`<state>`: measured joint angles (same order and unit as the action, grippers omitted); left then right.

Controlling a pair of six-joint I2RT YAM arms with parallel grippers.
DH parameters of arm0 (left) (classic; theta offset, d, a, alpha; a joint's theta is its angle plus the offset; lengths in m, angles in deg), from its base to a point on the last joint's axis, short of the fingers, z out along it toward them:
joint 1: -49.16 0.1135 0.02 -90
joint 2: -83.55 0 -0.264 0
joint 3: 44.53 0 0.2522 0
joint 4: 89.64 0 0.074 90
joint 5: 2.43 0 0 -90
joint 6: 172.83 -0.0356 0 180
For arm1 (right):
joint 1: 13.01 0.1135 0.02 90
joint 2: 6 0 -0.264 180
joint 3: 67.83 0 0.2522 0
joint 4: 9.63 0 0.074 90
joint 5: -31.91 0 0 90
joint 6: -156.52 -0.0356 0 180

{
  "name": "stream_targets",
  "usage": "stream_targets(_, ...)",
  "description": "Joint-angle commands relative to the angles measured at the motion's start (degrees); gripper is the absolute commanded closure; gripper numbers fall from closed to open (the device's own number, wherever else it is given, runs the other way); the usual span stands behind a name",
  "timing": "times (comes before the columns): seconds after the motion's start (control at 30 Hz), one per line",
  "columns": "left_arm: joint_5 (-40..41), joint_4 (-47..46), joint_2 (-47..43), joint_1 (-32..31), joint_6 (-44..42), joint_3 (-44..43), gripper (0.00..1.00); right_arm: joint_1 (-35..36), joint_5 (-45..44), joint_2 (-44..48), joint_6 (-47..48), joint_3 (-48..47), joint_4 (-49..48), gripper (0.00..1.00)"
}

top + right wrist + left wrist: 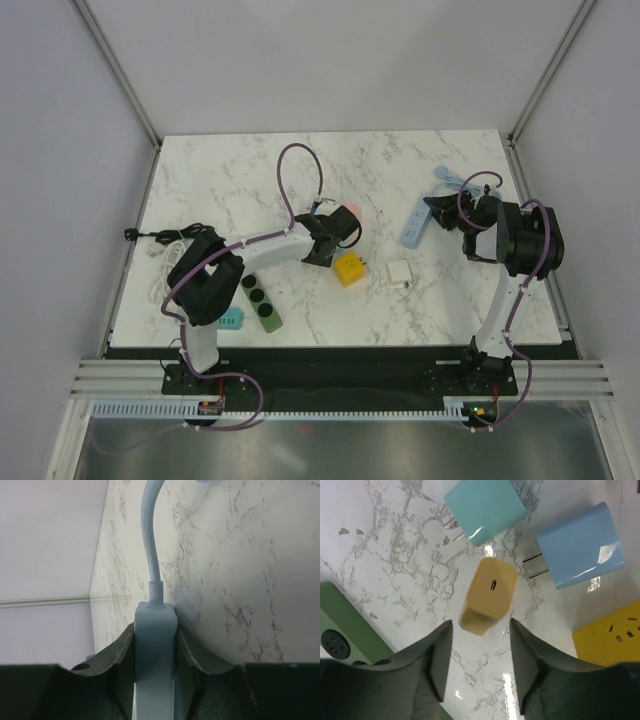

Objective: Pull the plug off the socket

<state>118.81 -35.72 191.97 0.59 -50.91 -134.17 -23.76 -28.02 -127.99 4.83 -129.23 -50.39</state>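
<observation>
A tan plug [489, 595] lies loose on the marble, apart from the yellow cube socket [612, 640] [349, 268]. My left gripper [480, 629] [335, 238] hovers just short of the tan plug. It is open, with only bare table between its fingers [432, 650]. At the right, my right gripper [156, 645] [468, 213] is shut on the cable end of a light blue power strip [155, 655] [414, 222]. The strip's cable [150, 535] runs away from the jaws.
A teal plug [485, 507] and a blue plug [580, 545] lie prongs-out just beyond the tan one. A green power strip [345, 630] [262, 303] sits to the left, with a white plug [399, 273] right of the yellow socket. A black and white cable bundle [160, 245] lies at the table's left edge.
</observation>
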Motion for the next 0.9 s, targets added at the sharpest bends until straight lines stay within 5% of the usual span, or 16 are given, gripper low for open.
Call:
stream_targets(0.0,3.21,0.88,-0.14,-0.11,1.47,-2.43,0.38,-0.68,-2.47,-1.49,2.19,-0.53,-2.26,1.0)
stream_targets(0.2,3.39,0.45,-4.43,-0.11,3.23,-1.29,0.11,-0.6,-2.47,-1.49,2.19,-0.44,-2.26,1.0)
stream_targets(0.63,-15.33,-29.33,-37.47,1.55,-0.98,19.7,0.0,0.72,-3.17,0.18,6.75,-2.11,2.92,0.94)
stream_targets(0.7,-18.13,-32.86,-43.19,2.52,-0.9,23.31,0.0,0.9,-3.52,0.97,7.72,-2.72,5.2,0.86)
stream_targets(0.87,-21.48,-34.27,-51.11,3.49,0.16,28.93,0.0,1.51,-6.58,3.68,13.32,-5.61,17.47,0.45)
